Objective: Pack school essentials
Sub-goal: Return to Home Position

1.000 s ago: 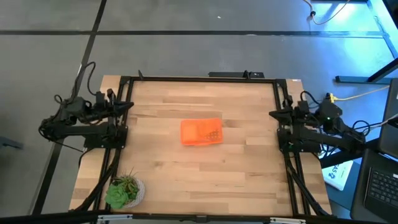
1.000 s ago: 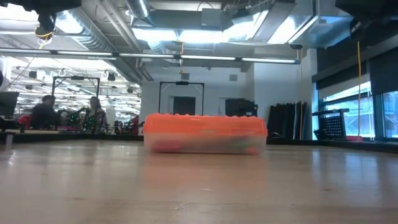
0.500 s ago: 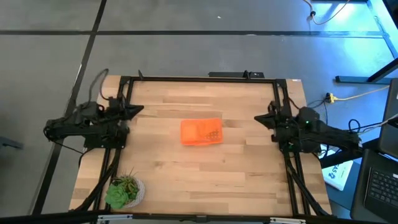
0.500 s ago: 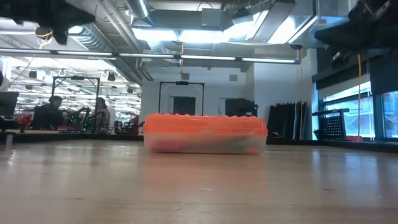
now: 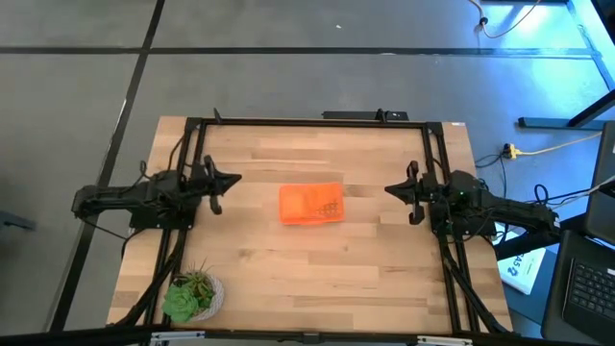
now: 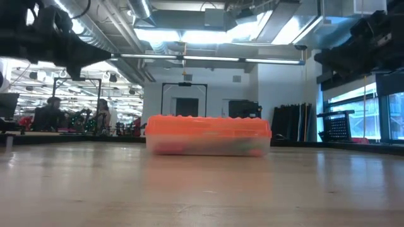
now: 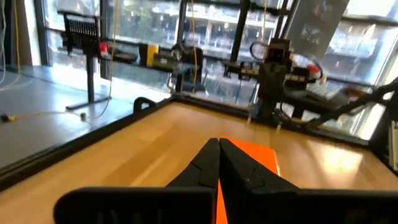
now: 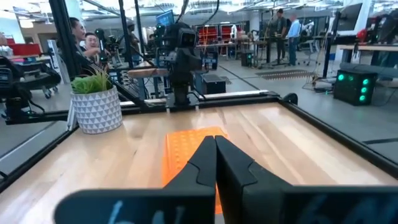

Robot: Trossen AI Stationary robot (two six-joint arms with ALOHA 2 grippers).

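- Box with orange lid (image 5: 310, 204) sits at centre of table (image 5: 384, 279), lid on. High view gives the lid only.
- Low view: the clear wall shows the school essentials (image 6: 189, 147) inside as red and green smears; single items cannot be told apart.
- Left gripper (image 5: 233, 180) at box's 9 o'clock, right gripper (image 5: 389, 189) at 3 o'clock, both well apart from it.
- Wrist views: each gripper's fingers are pressed together, nothing held.
- Potted plant (image 5: 192, 295) at box's 7 o'clock, by the table corner.
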